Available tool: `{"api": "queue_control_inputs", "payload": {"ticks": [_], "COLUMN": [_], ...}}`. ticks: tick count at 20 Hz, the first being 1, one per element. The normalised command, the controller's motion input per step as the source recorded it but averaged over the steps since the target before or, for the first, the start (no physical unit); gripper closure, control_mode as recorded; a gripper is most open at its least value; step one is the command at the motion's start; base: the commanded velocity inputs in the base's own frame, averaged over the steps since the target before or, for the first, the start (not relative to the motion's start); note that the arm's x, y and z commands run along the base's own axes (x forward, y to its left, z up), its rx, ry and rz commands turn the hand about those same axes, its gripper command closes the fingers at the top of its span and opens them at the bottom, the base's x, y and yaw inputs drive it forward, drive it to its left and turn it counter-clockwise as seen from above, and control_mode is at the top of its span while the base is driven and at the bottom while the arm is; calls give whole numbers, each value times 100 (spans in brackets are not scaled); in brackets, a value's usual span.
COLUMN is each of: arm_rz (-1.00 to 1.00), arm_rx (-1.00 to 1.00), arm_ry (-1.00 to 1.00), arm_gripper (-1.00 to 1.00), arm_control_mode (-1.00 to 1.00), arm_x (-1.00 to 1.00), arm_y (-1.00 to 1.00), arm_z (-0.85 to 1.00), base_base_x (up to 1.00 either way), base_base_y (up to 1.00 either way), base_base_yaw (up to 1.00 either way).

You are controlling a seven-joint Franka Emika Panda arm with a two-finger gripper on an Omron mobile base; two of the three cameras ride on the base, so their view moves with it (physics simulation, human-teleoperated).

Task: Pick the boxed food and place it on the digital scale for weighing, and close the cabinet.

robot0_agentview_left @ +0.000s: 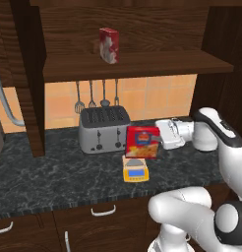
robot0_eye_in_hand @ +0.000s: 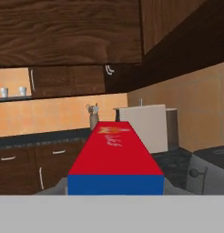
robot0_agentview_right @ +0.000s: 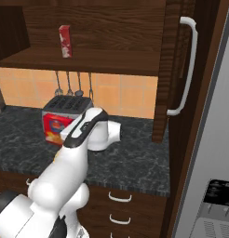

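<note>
Just above the digital scale (robot0_agentview_left: 135,170), the gripper (robot0_agentview_left: 161,134) reaches in sideways from the right and has the boxed food (robot0_agentview_left: 142,141) clamped at its right-hand edge; the fingertips themselves are partly hidden by the box, so how wide they stand cannot be read directly, but the box hangs upright in the air with nothing else under it, so I judge them closed on it. In the hand view the box's red face and blue end (robot0_eye_in_hand: 114,184) sit directly ahead of the camera, running straight away from the hand.

The relation that matters is vertical: the box's lower edge hangs right over the grey top plate of the scale, very close to it, and whether they already touch cannot be told. The box's wide face looks toward the base, its long side lying level, parallel with the front edge of the scale. A short move downward seems all that is left before release.

Behind the scale and to its left stands the silver toaster (robot0_agentview_left: 102,129), close to the box's left edge. Above the scale, the cabinet (robot0_agentview_left: 128,47) is open, a narrower red-and-white box (robot0_agentview_left: 108,45) on its shelf. Right of the scale, the cabinet's door (robot0_agentview_right: 179,69) stands swung out with its long silver handle (robot0_agentview_right: 188,65); closing it is not yet done.
</note>
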Motion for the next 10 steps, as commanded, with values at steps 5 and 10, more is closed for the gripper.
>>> {"api": "queue_control_inputs", "payload": {"ticks": [5,10], "arm_rz": [0,0], "arm_rx": [-1,-1], "arm_ry": [13,0], "arm_gripper": [100,100], "arm_control_mode": [-100,-100], "arm_x": [5,0], "arm_y": [3,3], "arm_z": [-14,-28], "base_base_x": [0,0], "base_base_y": [0,0], "base_base_yaw": [0,0]}}
